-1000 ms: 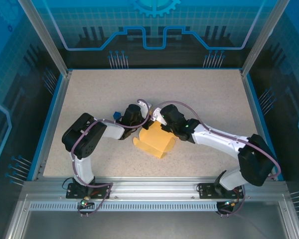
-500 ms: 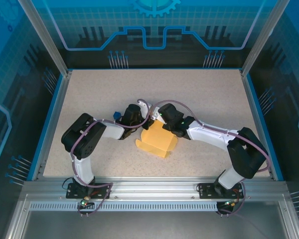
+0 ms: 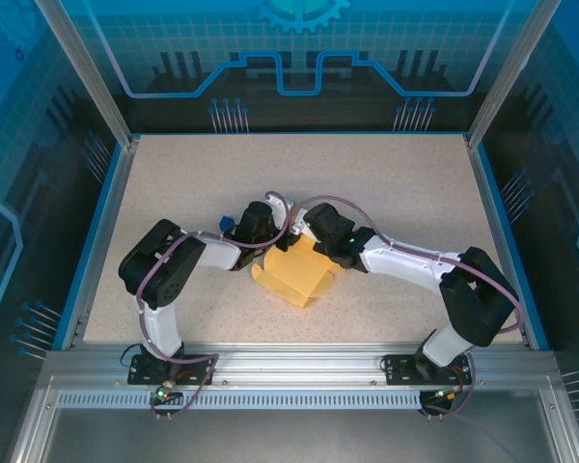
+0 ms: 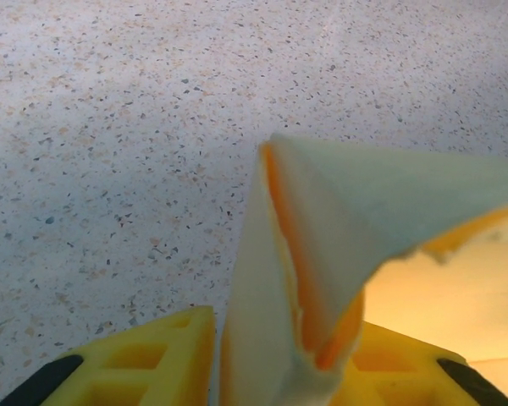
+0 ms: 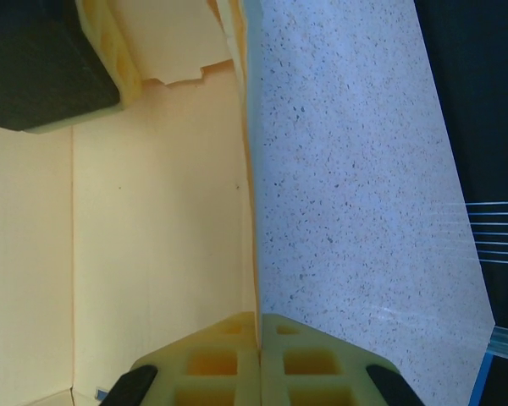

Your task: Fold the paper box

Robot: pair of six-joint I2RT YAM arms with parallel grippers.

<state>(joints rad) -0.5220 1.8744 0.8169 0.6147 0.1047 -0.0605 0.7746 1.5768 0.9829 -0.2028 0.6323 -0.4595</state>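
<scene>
Pinching the paper box (image 3: 294, 275) — thin, pale card — right gripper (image 5: 259, 320) is clamped; left gripper (image 4: 284, 338) straddles its creased flap (image 4: 339, 203), hold unclear.

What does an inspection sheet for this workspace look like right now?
Surface: speckled beige table, flat.
Job's things: yellow paper box, partly folded, near the middle, between both arms.
Clutter: a small blue object beside the left gripper.
Grippers: left gripper straddling a folded flap of the box; right gripper shut on a thin wall of it.
Cables: purple cables run along both arms.
Surroundings: blue panels around; metal frame rail in front.
</scene>
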